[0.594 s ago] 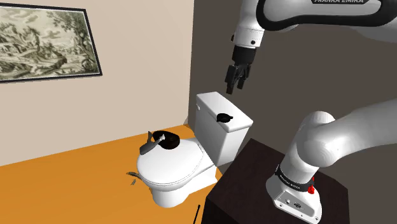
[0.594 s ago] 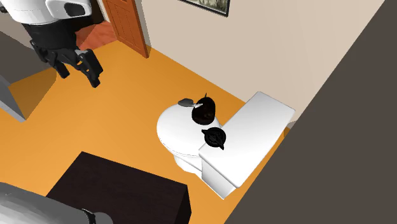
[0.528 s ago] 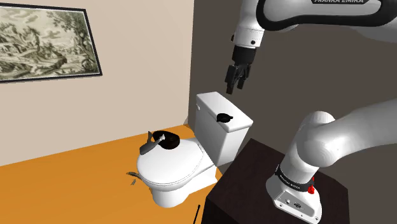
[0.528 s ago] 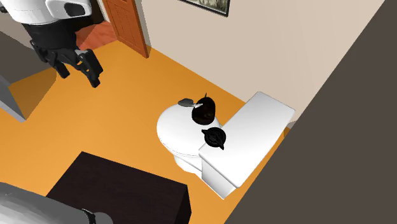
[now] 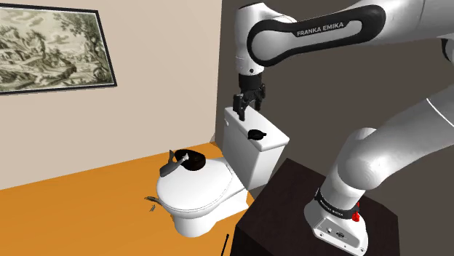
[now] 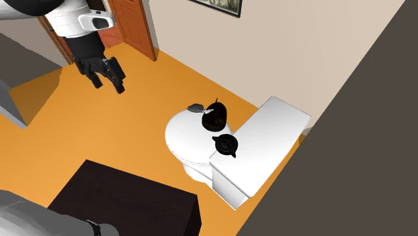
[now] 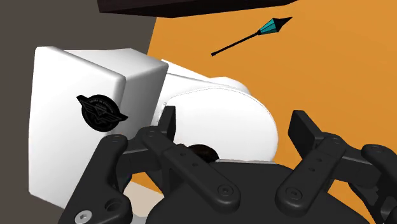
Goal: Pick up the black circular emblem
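The black circular emblem (image 5: 256, 134) lies flat on the white toilet tank's lid (image 5: 236, 116), near its front edge. It also shows in the second exterior view as the emblem (image 6: 226, 145) and in the wrist view as the emblem (image 7: 100, 109). My gripper (image 5: 242, 110) hangs in the air above the tank, up and toward the shoulder view's left of the emblem, not touching it. The gripper (image 7: 235, 124) is open, its fingers well apart with nothing between them. In the second exterior view the gripper (image 6: 112, 78) hovers high over the orange floor.
A dark round object with a grey piece (image 5: 185, 159) rests on the closed toilet lid (image 5: 200, 193). My dark stand (image 5: 291, 211) sits beside the toilet. A dart-like thing (image 7: 252, 35) lies on the orange floor. Walls stand close behind the tank; a wooden door (image 6: 130, 23) is far off.
The arm has swung toward the shoulder view's left and lowered, bringing the open gripper from above and right of the tank to just over its back part. The emblem has not moved.
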Available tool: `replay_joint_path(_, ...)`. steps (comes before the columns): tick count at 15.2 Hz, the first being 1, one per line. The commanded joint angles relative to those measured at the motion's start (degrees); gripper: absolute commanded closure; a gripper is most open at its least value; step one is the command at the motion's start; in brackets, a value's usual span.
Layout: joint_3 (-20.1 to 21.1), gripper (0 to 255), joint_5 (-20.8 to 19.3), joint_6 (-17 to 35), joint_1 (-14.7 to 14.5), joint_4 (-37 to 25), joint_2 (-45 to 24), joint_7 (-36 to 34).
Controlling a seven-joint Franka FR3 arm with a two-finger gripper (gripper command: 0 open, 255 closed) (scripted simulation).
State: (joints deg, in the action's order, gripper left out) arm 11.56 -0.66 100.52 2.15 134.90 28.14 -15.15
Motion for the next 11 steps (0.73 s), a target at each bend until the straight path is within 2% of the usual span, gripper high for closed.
replay_joint_path(1, 2.06, 0, -3.24, 1.42, 1.48, -2.05, -5.86, -3.81)
replay_joint_path(6, 5.93, 0, -12.34, 1.98, 4.04, -7.97, -19.87, -14.60)
replay_joint_path(11, 6.49, 0, -22.06, -0.96, 4.53, -15.78, -34.21, -24.92)
